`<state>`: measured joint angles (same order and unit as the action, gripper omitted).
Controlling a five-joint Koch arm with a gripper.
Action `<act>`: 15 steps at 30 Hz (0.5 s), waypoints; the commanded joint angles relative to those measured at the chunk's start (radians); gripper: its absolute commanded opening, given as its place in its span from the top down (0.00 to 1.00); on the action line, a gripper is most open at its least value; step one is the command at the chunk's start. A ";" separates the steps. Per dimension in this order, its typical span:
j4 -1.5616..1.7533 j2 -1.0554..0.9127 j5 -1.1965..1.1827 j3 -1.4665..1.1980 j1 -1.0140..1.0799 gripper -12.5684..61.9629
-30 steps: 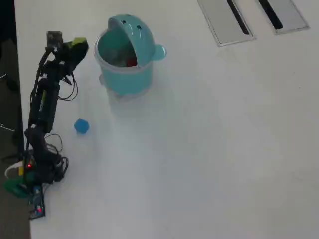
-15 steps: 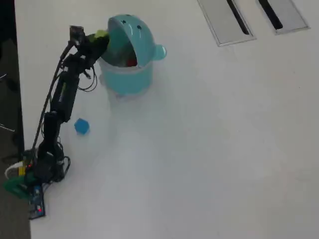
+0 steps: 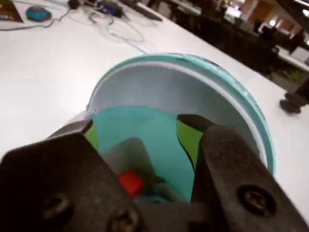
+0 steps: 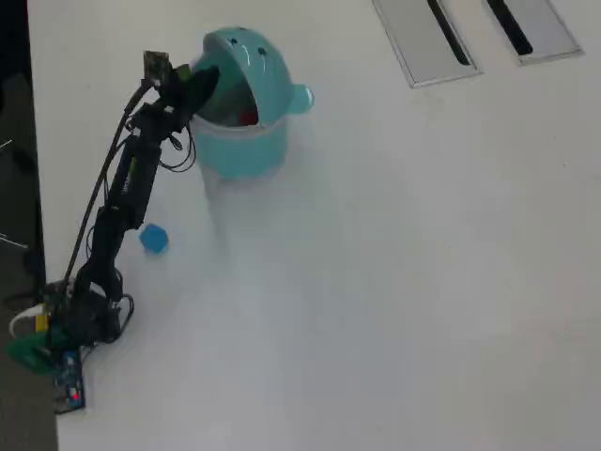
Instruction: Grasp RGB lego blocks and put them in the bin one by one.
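Observation:
The teal bin (image 3: 251, 113) with its domed hood stands on the white table; it also shows in the overhead view (image 4: 239, 155). The red block (image 3: 130, 182) lies on the bin's floor and shows as a red speck from overhead (image 4: 249, 117). A blurred bluish shape (image 3: 150, 196) lies next to it; I cannot tell whether it is the blue block. The yellow-green block is out of view. My gripper (image 3: 140, 126) hangs over the bin's mouth, also seen from overhead (image 4: 200, 86). Its jaws, with green inner pads (image 3: 189, 137), are apart and hold nothing.
A blue cube-like object (image 4: 153, 238), larger than the red block, lies on the table beside the arm. A blue mouse (image 3: 37, 13) and cables (image 3: 116, 29) lie far off. Two grey floor-box covers (image 4: 427, 38) sit at the table's top right.

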<state>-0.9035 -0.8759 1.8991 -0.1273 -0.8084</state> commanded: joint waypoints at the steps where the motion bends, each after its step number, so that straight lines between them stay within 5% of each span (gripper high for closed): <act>1: -0.020 -0.020 -0.003 0.061 -0.002 0.40; 15: -0.477 -0.041 -0.058 0.333 -0.025 0.39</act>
<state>-1.3606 -0.8652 1.8638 0.1917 -0.8299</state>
